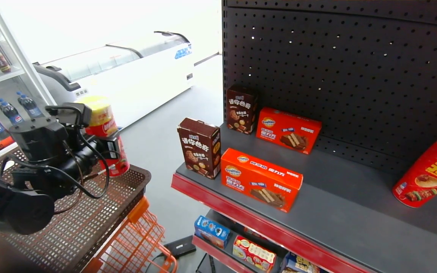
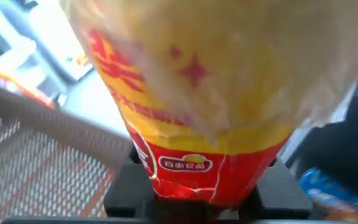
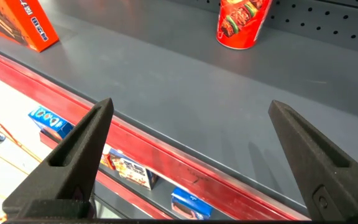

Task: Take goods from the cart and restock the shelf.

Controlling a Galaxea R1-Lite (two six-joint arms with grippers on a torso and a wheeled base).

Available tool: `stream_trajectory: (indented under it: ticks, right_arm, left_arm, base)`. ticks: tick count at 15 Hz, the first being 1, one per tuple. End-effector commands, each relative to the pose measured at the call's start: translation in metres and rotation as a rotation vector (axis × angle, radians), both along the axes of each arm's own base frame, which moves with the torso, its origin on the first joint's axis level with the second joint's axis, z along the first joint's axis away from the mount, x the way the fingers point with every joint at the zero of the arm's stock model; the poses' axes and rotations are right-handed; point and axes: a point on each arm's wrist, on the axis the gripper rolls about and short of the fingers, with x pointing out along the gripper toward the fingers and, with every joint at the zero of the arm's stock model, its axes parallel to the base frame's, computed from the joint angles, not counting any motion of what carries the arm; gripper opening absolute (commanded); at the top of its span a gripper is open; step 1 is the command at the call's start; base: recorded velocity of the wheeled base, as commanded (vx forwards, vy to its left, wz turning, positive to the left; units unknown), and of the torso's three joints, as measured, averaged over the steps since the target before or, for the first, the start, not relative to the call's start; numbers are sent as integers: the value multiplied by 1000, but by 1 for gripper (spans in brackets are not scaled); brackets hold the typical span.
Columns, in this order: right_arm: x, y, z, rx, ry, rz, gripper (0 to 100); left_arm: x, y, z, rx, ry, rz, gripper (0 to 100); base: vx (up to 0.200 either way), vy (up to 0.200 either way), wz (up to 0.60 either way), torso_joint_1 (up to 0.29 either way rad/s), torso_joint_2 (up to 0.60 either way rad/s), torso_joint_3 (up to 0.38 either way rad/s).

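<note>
Holds a can [image 1: 102, 121] upright in the left gripper [image 1: 109, 148], fingers closed on its lower half, above the far corner of the brown basket [image 1: 89, 220] on the cart [image 1: 142, 239], well apart from the shelf [image 1: 340, 204]. Hangs the right gripper [image 3: 189, 106] in front of the shelf's red front edge, fingers [image 3: 73, 155] spread wide with nothing between them. Looks weakest at the grip itself: clamped low on a tall, smooth tube, so could tilt or slide out during a fast swing across the gap and drop to the floor. Could also dent the thin wall if squeezed harder. Has to arrive at a shelf end crowded by two brown boxes [image 1: 199, 148] [image 1: 241, 109] and two orange boxes [image 1: 261, 178] [image 1: 288, 129]. Would likely knock the front brown box, set right at the edge, off the shelf if brought in low there. Seems safer to aim for the bare stretch between the orange boxes and a second can [image 1: 429, 170], standing upright near the pegboard [image 1: 355, 76]. Could topple that one with a slight nudge. Might also clash with the right arm, parked in front of the same bare stretch. Calls for a flat, gentle set-down; would probably topple if released tilted or above the surface.
</note>
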Motion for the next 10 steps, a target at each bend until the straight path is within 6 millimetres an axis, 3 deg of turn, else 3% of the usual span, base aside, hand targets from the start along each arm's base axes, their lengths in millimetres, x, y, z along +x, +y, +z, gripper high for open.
stream_trajectory:
  ticks: [1, 3, 5, 8, 10]
  right_arm:
    - [0, 0, 0, 0, 0, 0, 100]
    - [0, 0, 0, 0, 0, 0, 100]
    - [0, 0, 0, 0, -2, 0, 100]
    - [0, 0, 0, 0, 0, 0, 100]
    - [0, 0, 0, 0, -2, 0, 100]
  left_arm:
    - [-40, -18, 62, -11, -172, -82, 0]
    - [-55, -25, 79, -15, -144, -114, 0]
    - [-90, -39, 100, -17, -99, -262, 0]
    - [-133, -52, 103, -30, -77, -397, 0]
    - [-136, -56, 98, -28, -45, -431, 0]
  base:
    - [0, 0, 0, 0, 0, 0]
    - [0, 0, 0, 0, 0, 0]
    - [0, 0, 0, 0, 0, 0]
    - [0, 0, 0, 0, 0, 0]
    - [0, 0, 0, 0, 0, 0]
